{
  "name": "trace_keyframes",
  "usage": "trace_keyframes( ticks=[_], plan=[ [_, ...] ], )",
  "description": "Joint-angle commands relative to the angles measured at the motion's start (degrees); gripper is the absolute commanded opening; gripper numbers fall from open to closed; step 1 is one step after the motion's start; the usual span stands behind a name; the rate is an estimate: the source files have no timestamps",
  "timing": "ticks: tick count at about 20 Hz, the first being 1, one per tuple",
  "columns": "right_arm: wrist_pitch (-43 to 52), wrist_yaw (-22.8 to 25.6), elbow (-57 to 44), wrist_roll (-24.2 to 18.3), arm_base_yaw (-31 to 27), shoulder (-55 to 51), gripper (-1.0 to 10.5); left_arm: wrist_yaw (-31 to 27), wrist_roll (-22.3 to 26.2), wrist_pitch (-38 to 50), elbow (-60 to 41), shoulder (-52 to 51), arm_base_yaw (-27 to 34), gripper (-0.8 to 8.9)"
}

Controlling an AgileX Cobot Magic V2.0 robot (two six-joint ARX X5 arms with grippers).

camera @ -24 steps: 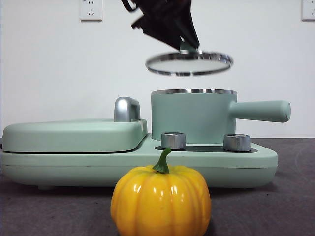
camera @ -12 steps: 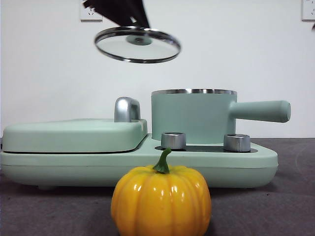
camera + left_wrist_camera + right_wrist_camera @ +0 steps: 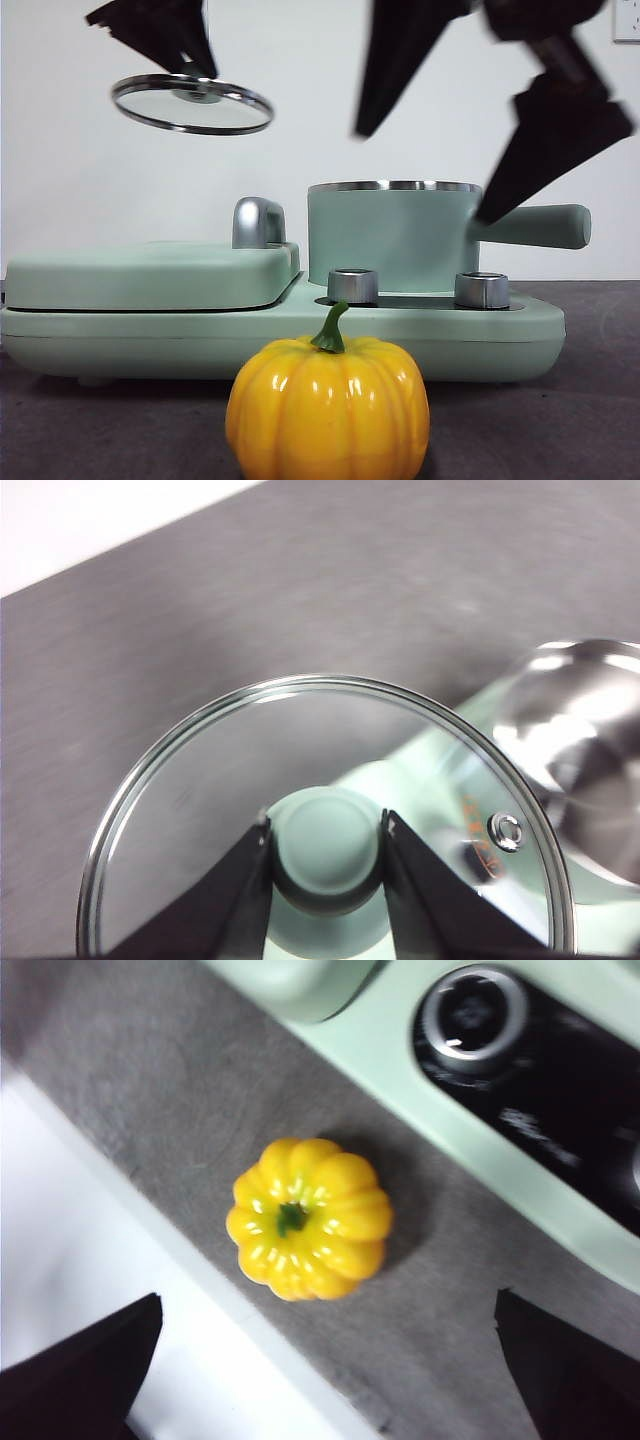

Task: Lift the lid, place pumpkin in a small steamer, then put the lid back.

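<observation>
Pumpkin (image 3: pixel 327 407), one, sits nearest on the dark grey table (image 3: pixel 580 430), stem up, just in front of the mint-green cooker base (image 3: pixel 500 345) and apart from it. Two steel dials (image 3: pixel 352 286) on the base's black panel, behind the pumpkin. One small steamer (image 3: pixel 390 235) stands on the base's right part, uncovered, steel rim showing, long handle pointing right. One flat mint-green cover (image 3: pixel 150 272) with a chrome handle (image 3: pixel 257 222) fills the base's left part.

Left gripper (image 3: pixel 325 852) is clamped on the knob of the one lid (image 3: pixel 192 103), which it holds tilted in the air, high above the flat cover and well left of the steamer. Right gripper (image 3: pixel 495 130) hangs high with jaws spread wide, one jaw above the steamer's rim, the other crossing in front of the handle's root; blurred. Its wrist view looks down on the pumpkin (image 3: pixel 310 1218) between the jaws, far below, nothing in the way. Two wall sockets (image 3: pixel 626 20) at the back.
</observation>
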Motion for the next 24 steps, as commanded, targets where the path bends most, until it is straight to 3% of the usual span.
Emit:
trace_keyframes(
  ticks=[1, 4, 10, 24],
  plan=[
    [-0.6, 2.4, 3.9, 0.6, 3.6, 5.8, 6.3, 1.1, 0.9, 1.1, 2.1, -0.3, 1.9, 0.15],
    [-2.2, 5.2, 8.3, -0.3, 6.7, 12.5, 6.5, 3.0, 0.7, 1.1, 2.1, -0.3, 4.1, 0.15],
    [-2.7, 6.2, 10.2, -1.6, 9.4, 20.8, 6.5, 3.2, 0.7, 1.1, 2.1, -0.3, 4.8, 0.15],
    [-0.6, 8.5, 10.2, -1.7, 12.1, 28.8, 6.4, 3.6, 0.4, 0.7, 2.1, -0.3, 4.8, 0.15]
  ],
)
